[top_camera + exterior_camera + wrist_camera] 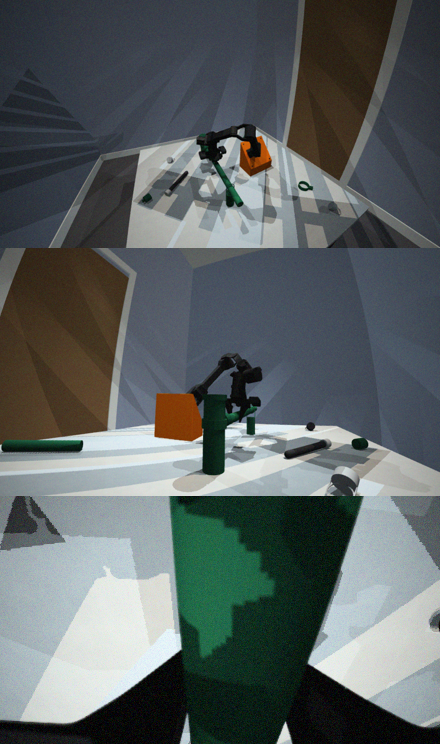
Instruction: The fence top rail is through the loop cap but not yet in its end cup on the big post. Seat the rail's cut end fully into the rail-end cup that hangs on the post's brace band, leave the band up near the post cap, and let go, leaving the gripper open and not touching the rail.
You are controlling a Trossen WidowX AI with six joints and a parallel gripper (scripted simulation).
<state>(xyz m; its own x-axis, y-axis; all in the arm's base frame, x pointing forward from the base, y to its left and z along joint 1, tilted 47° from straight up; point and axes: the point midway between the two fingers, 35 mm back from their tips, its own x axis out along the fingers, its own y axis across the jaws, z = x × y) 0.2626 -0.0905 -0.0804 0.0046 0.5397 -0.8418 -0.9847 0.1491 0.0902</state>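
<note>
The green top rail (226, 181) (237, 416) (250, 596) slopes between the two posts. Its far part passes through the thin loop (252, 405) above the small post (229, 198) (251, 426) and sticks out beyond it. The big post (213, 451) stands upright, with its brace band (213, 424) below the post cap (214, 398), with a gap between them. The rail's other end meets the band's side where the cup hangs; cup and rail blend in green, so I cannot tell the seating depth. My gripper (236, 412) (234, 659) is shut on the rail, near the big post.
An orange block (258, 166) (175, 416) carries the arm. A black rod (178, 181) (307, 448), a small green fitting (147, 197) (359, 443), a green ring (299, 186) and a grey loop cap (332, 206) lie around. A green tube (42, 445) lies at the exterior view's left.
</note>
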